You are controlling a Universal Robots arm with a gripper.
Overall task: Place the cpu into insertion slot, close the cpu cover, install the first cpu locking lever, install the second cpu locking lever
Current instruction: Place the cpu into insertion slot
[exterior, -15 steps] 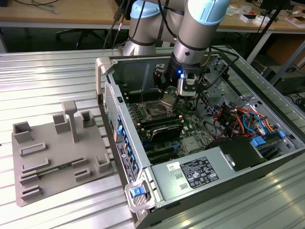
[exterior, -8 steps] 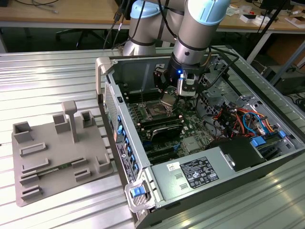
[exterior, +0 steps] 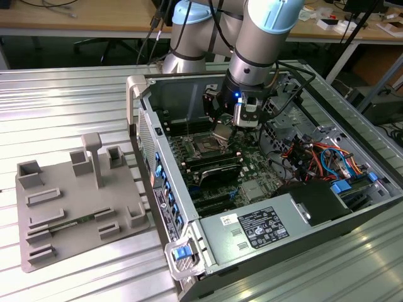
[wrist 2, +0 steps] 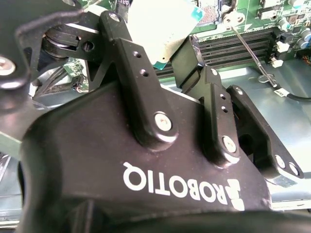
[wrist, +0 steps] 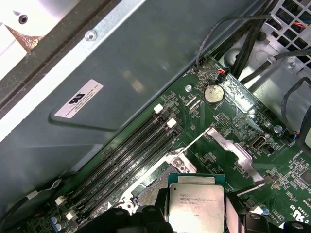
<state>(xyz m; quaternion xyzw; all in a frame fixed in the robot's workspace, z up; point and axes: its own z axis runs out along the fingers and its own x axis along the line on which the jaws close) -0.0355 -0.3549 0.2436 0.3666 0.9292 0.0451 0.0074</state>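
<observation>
My gripper (exterior: pixel 235 124) hangs inside the open computer case, shut on the cpu (exterior: pixel 222 132). In the first wrist view the cpu (wrist: pixel 196 201) is a flat silver square with a tan-green rim, clamped by its edges between the black fingers (wrist: pixel 158 211). The second wrist view shows my gripper (wrist 2: pixel 160 43) from behind, with the cpu (wrist 2: pixel 155 24) a bright plate between the fingers. The insertion slot (exterior: pixel 204 149) is a dark square socket on the green board, just below and to the exterior view's left of the cpu. Its silver rim (wrist: pixel 150 189) lies beside the held cpu. The cpu cover (wrist: pixel 233 150) stands open.
Long black memory slots (wrist: pixel 126 160) run beside the socket. A thin lever rod (wrist 2: pixel 248 48) sticks out near it. Case walls (exterior: pixel 141 119) ring the board, with cable bundles (exterior: pixel 321 157) and a power supply (exterior: pixel 258 229) at the exterior view's right. A grey fixture plate (exterior: pixel 75 207) lies outside the case.
</observation>
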